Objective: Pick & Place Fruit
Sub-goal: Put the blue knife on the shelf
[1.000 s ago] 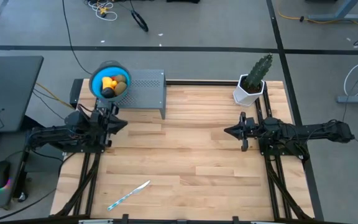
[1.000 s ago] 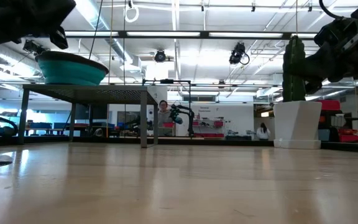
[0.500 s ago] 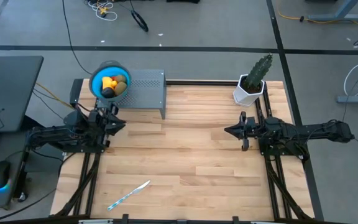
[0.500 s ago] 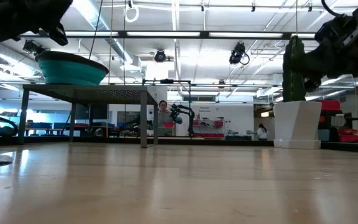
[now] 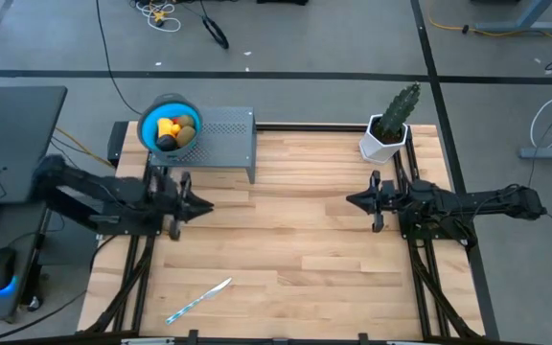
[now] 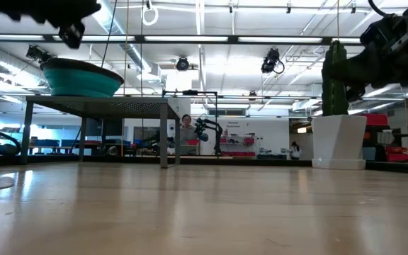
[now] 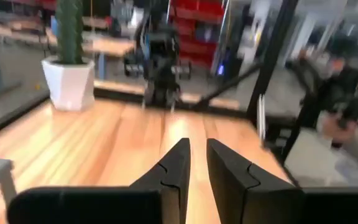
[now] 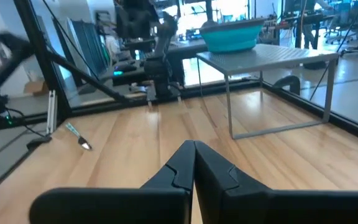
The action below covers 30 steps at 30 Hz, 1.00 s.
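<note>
The fruit [image 5: 172, 130], yellow-orange, olive and black pieces, lies in a blue bowl [image 5: 151, 123]. The bowl stands on a grey perforated stand [image 5: 226, 139] at the table's far left. In the low view only the bowl's wall [image 6: 80, 79] shows, and the fruit is hidden. My left gripper [image 5: 207, 204] hovers near the stand's front, pointing level toward the table's right. Its fingers [image 7: 197, 152] are a narrow gap apart with nothing between them. My right gripper [image 5: 350, 201] waits at the right, pointing left, and is shut [image 8: 194, 149] and empty.
A green cactus in a white pot [image 5: 389, 129] stands at the far right corner. A table knife with a white-and-blue handle [image 5: 199, 300] lies near the front left. Bare wooden tabletop [image 5: 286, 240] spreads between the two arms.
My left gripper has swung out from beside the stand toward the table's right and slightly toward the near edge. It has turned as it went. My right arm has kept still.
</note>
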### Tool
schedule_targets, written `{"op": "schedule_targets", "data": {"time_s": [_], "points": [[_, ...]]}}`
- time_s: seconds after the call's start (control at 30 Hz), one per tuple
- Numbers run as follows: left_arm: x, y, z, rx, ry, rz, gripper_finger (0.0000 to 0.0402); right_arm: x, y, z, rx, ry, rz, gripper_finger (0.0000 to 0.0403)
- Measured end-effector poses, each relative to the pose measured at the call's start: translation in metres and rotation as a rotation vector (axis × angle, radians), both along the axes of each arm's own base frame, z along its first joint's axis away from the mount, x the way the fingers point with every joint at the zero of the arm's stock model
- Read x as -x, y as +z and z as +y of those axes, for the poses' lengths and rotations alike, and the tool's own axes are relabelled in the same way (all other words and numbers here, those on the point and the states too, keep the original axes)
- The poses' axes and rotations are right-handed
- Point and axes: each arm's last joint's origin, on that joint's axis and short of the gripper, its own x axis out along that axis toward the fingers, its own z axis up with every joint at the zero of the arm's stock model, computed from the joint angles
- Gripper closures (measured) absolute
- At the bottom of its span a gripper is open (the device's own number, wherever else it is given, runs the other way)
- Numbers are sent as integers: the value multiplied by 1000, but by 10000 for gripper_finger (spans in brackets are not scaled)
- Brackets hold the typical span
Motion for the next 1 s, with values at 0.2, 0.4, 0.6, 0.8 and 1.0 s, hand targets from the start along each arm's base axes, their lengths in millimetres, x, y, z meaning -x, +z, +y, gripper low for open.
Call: {"op": "schedule_targets", "data": {"time_s": [0.2, 0.4, 0.6, 0.8, 1.0], "points": [[-40, 34, -52, -104, 41, 345, 341, 0, -4, 0, -1, 0, 46, 390], [-70, 53, -100, 54, 119, 770, 317, 1, -8, 0, -4, 6, 88, 390], [-86, 41, -145, 265, 210, 1203, 263, 1, -12, 0, -56, 6, 117, 390], [-92, 8, -183, 432, 233, 1431, 213, 1, -12, 0, -58, 7, 116, 390], [-95, -22, -207, 459, 324, 1466, 193, 1, -12, 0, -55, 7, 116, 390]]}}
